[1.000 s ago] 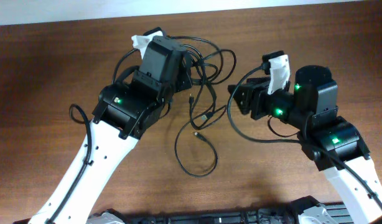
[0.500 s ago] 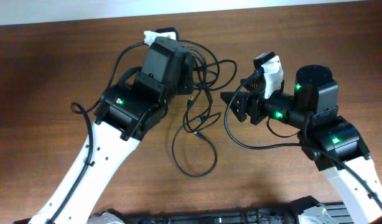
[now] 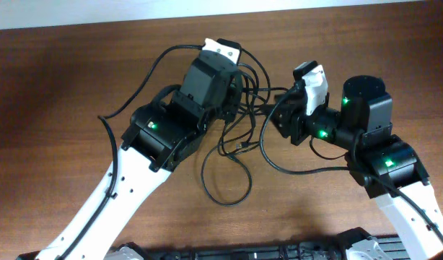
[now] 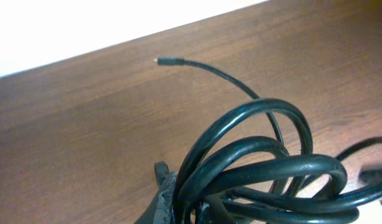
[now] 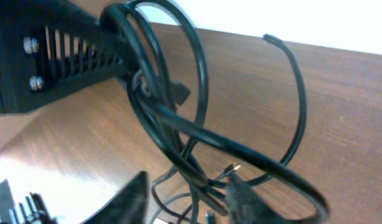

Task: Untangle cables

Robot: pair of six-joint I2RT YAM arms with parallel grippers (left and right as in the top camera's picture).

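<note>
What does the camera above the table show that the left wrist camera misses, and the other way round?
Only the overhead view shows the left arm, the right arm, and a loose loop trailing toward the near edge. Only the left wrist view shows a thin cord's plug end up close, lying on the wood. Both show the bunched black cables and the brown table.
</note>
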